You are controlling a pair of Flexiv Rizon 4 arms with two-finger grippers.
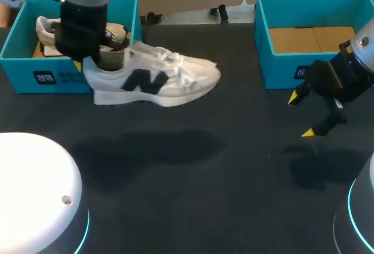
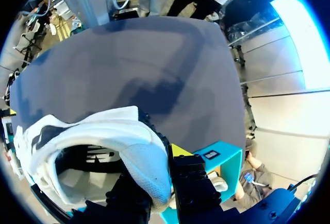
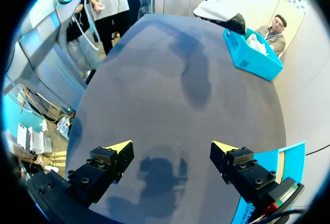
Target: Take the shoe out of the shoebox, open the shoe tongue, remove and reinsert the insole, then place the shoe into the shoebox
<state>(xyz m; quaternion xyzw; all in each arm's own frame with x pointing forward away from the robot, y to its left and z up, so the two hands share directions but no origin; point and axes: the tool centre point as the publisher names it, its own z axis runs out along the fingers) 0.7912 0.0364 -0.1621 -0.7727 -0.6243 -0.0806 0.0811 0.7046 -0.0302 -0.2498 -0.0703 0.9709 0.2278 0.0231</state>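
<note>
Bright, even overhead light. Soft shadows on dark desk [image 1: 234, 207] under shoe [image 1: 175, 73] & right pincer [image 1: 302, 115]. White arm base [image 1: 35, 178] glares.

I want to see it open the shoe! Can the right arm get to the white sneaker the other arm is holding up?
Probably yes. The white laced sneaker hangs from the left arm's shut jaws, toe toward the right arm, whose jaws are open. Nothing stands between them on the dark table.

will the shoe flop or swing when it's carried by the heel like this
Probably stiff enough: the shoe hangs level above the table though the left gripper jaws pinch only its heel. That also suggests it is light. The loose laces may snag.
</note>
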